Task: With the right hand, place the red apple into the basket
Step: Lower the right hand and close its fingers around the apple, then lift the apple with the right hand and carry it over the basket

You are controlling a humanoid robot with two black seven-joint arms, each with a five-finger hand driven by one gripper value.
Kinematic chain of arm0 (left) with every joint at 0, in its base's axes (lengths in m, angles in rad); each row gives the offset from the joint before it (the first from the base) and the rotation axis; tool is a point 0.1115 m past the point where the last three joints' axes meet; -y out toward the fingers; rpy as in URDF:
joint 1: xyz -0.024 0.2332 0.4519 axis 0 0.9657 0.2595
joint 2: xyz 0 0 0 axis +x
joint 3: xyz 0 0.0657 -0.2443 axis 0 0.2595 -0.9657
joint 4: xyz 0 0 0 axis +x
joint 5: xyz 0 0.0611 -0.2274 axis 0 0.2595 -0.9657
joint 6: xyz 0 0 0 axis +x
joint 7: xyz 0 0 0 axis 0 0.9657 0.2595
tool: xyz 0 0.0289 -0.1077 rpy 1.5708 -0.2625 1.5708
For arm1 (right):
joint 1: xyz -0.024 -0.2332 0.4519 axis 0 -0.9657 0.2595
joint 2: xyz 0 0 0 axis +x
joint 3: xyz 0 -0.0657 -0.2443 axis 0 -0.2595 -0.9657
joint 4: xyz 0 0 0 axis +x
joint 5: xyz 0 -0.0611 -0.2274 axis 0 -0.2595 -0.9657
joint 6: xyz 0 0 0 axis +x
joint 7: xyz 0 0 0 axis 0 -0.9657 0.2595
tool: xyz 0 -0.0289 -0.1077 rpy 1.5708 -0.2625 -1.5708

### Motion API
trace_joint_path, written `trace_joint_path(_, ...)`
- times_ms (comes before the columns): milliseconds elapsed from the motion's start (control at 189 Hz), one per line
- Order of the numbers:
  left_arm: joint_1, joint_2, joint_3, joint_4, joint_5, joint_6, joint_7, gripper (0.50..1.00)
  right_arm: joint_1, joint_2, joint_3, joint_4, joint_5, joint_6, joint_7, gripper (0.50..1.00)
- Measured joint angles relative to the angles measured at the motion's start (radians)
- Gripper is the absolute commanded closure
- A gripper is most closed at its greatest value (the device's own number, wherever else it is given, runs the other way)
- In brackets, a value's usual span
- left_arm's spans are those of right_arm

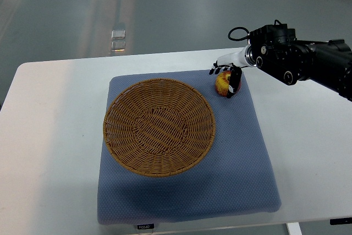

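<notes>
So there's a white rectangular table [49, 136] with a blue-grey padded fabric mat [242, 163] laid on it; the mat takes up most of the middle and has a small dark label on its near edge; sitting on the mat's left and centre part is a round, shallow woven wicker basket [159, 127] in a golden brown, and it's got nothing in it.

The red apple with yellowish patches [222, 83] is on the mat just off the basket's upper right rim, near but not inside it; it sits close to the mat's far edge.

The right hand [226, 78] comes in from the picture's right edge on a bulky black arm [308, 61] with a white wrist section and a looped black cable on top; its dark-tipped fingers [235, 81] are curled around the apple, one set over the right side and other fingertips showing at the top left, so it looks like it's gripping the fruit; can't tell from this angle whether the apple is resting on the mat or lifted slightly off it.

Beyond the table it's a grey-green floor [165, 9] with a small shiny object [117, 38] on it.
</notes>
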Motion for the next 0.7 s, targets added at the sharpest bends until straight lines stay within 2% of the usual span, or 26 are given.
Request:
trace_joint_path(143,0.0,0.0,0.002,0.0,0.0,0.0,0.0,0.5,-0.01,0.001,-0.002,-0.004,-0.001,-0.02,0.001,0.583)
trace_joint_path(196,0.001,0.0,0.002,0.0,0.0,0.0,0.0,0.5,-0.014,0.0,-0.003,-0.004,-0.001,-0.022,0.001,0.601)
trace_joint_path(217,0.001,0.0,0.003,0.0,0.0,0.0,0.0,0.5,-0.016,0.0,-0.003,-0.004,-0.001,-0.023,0.001,0.623)
trace_joint_path(233,0.001,0.0,0.003,0.0,0.0,0.0,0.0,0.5,-0.018,0.0,-0.003,-0.004,-0.001,-0.024,0.001,0.664)
trace_joint_path(286,0.001,0.0,0.003,0.0,0.0,0.0,0.0,0.5,-0.022,-0.001,-0.005,-0.004,-0.001,-0.03,0.002,0.74)
trace_joint_path(387,0.0,0.0,0.004,0.0,0.0,0.001,0.0,0.5,-0.028,-0.003,-0.017,-0.004,-0.001,-0.049,0.004,0.826)
trace_joint_path(498,0.0,0.0,0.005,0.0,0.0,0.001,0.0,0.5,-0.029,-0.004,-0.052,-0.004,-0.001,-0.069,0.008,0.859)
trace_joint_path(699,0.0,0.0,0.005,0.0,0.0,0.001,0.0,0.5,0.0,-0.027,-0.066,-0.004,-0.001,-0.056,0.012,0.859)
